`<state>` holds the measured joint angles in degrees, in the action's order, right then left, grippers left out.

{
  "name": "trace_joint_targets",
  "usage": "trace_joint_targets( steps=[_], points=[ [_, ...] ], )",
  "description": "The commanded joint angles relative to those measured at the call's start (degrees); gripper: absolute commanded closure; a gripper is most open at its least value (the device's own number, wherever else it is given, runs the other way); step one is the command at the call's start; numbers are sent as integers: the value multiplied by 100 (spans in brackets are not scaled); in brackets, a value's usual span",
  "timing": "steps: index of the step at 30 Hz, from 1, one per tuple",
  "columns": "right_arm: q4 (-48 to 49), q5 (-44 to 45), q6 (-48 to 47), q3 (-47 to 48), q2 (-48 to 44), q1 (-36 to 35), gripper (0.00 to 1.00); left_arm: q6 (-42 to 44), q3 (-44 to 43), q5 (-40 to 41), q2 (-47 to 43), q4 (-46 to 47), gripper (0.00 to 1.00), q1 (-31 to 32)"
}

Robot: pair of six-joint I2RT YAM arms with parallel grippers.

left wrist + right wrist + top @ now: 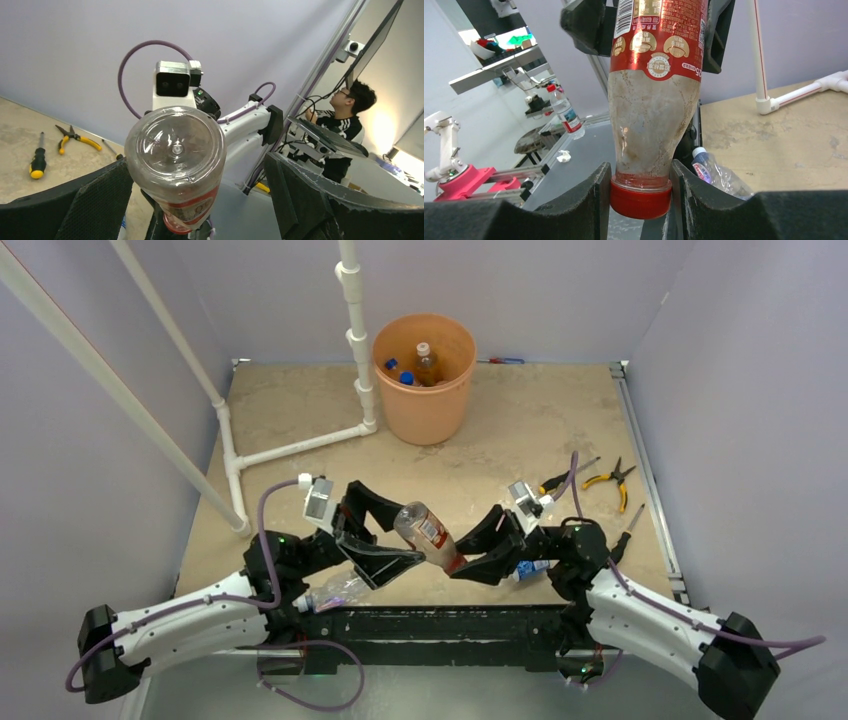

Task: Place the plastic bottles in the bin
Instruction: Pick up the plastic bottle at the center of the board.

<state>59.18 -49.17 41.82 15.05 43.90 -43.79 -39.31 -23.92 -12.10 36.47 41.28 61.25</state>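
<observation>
The right gripper (pixel 640 212) is clamped on the red cap (pixel 640 200) of a bottle (pixel 651 100), with one finger pressed to each side of the cap. The bottle is clear with a red label. It runs from these fingers to the left gripper (pixel 197 167), whose fingers stand wide apart around its base end. One finger is at the bottle's side, and a gap shows between the bottle and the other. The bottle hangs tilted above the table (pixel 520 430), spanning the two grippers.

Just past the right fingers a blue-label bottle (pixel 713 172) lies on the table. By the left arm, nearer the base than its fingers, lies a clear bottle (pixel 335 592). Beyond the right fingers lie a screwdriver (pixel 558 480) and pliers (pixel 610 480). Farthest off stands the bin (pixel 430 410), with capped bottles (pixel 425 362) inside.
</observation>
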Motion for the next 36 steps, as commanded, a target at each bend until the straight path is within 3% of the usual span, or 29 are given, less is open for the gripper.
trace_joint_targets(
  steps=[1, 7, 13, 18, 19, 21, 22, 27, 28, 36],
  points=[
    [50, -175, -101, 323, 121, -49, 100, -280, -297, -564, 375, 626, 1, 1],
    [-283, -177, -302, 460, 74, -68, 100, -359, -321, -648, 634, 850, 16, 1],
    [-645, -163, -497, 563, -9, -68, 100, -295, -274, -441, 489, 800, 45, 1],
    [-744, -129, -483, 663, -20, -68, 100, -211, -238, -150, 340, 745, 55, 1],
    [-813, -70, -470, 691, -31, -67, 90, -197, -229, -68, 309, 736, 55, 1],
    [-854, 74, -388, 741, -62, -69, 57, -173, -187, 227, 207, 699, 55, 1],
    [-766, 149, -282, 733, -90, -75, 46, -160, -152, 422, 137, 690, 55, 1],
    [-336, 597, 231, 745, -215, -68, 5, -132, 50, 1474, -259, 909, 56, 1],
    [-307, 681, 274, 790, -211, -69, 2, -126, 74, 1633, -326, 941, 57, 1],
    [-317, 2033, 747, 890, 73, -69, 1, -77, 271, 2601, -928, 915, 57, 1]
  ],
)
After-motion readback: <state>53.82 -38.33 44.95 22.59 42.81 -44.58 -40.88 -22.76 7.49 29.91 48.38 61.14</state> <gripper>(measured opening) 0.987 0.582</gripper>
